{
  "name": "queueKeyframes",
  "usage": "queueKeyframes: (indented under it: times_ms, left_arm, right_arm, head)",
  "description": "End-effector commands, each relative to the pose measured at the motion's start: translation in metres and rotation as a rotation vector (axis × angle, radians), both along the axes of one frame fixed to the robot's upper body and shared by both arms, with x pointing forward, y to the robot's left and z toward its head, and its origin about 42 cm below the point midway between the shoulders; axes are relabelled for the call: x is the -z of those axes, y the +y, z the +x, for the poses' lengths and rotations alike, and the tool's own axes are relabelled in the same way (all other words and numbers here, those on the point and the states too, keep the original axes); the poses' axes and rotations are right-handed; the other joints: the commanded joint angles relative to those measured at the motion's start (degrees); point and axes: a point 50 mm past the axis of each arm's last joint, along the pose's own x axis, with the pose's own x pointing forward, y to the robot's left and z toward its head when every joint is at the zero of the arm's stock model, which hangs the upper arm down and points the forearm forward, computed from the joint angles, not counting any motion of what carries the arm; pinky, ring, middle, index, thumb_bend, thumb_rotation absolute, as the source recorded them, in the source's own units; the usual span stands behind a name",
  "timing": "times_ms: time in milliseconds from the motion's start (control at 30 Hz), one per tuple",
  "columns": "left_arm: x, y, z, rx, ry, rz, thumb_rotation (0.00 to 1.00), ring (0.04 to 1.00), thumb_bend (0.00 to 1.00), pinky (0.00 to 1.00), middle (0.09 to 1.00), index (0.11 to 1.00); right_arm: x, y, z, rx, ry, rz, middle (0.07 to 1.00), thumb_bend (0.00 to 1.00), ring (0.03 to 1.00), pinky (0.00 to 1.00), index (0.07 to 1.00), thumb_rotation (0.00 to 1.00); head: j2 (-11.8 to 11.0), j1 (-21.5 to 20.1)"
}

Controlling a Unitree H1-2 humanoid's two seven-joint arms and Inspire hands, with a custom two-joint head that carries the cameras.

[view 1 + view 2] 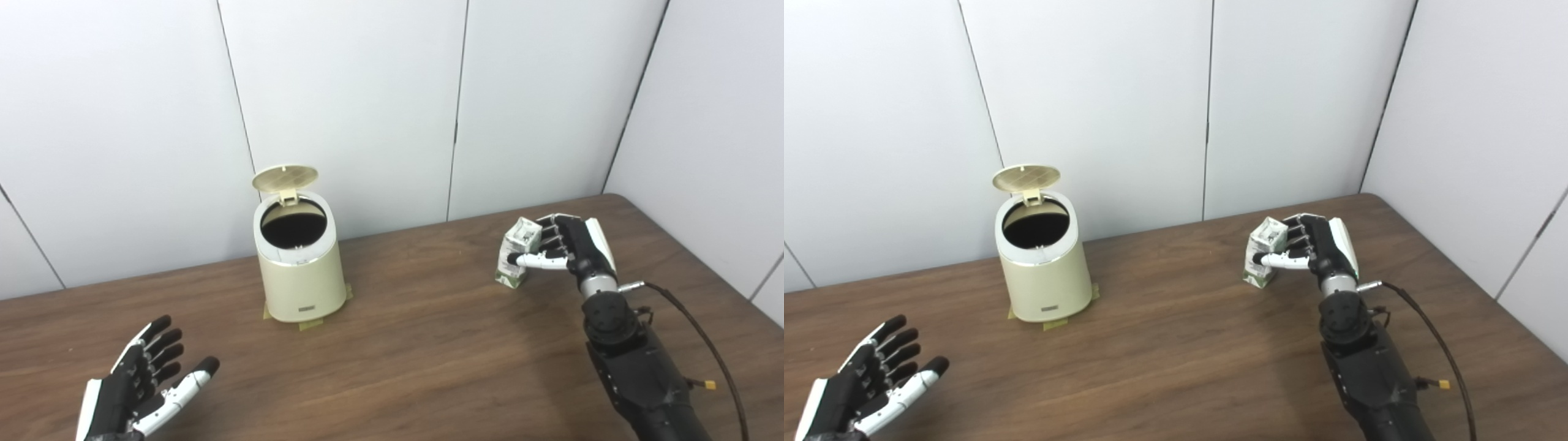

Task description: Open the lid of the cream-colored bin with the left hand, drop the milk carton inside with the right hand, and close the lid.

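The cream-colored bin (300, 275) stands on the brown table at centre left, taped down at its base. Its round lid (285, 177) is tipped up and back, so the dark opening shows. The small white and green milk carton (517, 252) stands upright on the table at the right. My right hand (569, 245) is wrapped around the carton, thumb across its front and fingers behind it. My left hand (144, 383) is open and empty, palm facing right, low at the front left, well away from the bin.
The wooden table (416, 343) runs to a white panelled wall behind the bin and a side wall at the right. A black cable (704, 343) hangs from my right forearm. Green tape tabs (309, 324) hold the bin's base.
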Motion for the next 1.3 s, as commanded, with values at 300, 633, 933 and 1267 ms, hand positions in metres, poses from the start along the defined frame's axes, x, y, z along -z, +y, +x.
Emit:
queueKeyframes:
  times_ms: [300,633,933,1267]
  left_arm:
    - [-0.004,-0.011,0.004,0.020,-0.055,0.016,0.16,0.804,0.77,0.78,0.822,0.873]
    - [0.011,-0.026,0.001,0.021,-0.038,-0.017,0.25,0.806,0.78,0.79,0.820,0.856]
    - [0.017,-0.039,-0.001,0.058,-0.052,-0.043,0.42,0.842,0.58,0.86,0.842,0.873]
    - [0.019,-0.049,-0.004,0.094,-0.055,0.028,0.67,0.872,0.39,0.89,0.870,0.891]
  right_arm:
    - [-0.064,0.041,-0.012,-0.163,-0.277,-0.044,0.490,0.50,0.420,0.37,0.503,0.00]
    - [-0.096,0.087,-0.025,-0.294,-0.423,-0.027,0.503,0.50,0.434,0.38,0.500,0.00]
    - [-0.133,0.156,-0.016,-0.472,-0.567,0.031,0.504,0.50,0.429,0.36,0.499,0.00]
    - [-0.165,0.212,-0.003,-0.593,-0.572,-0.006,0.489,0.50,0.424,0.34,0.503,0.00]
  head:
    - [-0.19,8.15]
    - [-0.83,14.13]
    - [-1.21,18.45]
    - [-2.94,20.93]
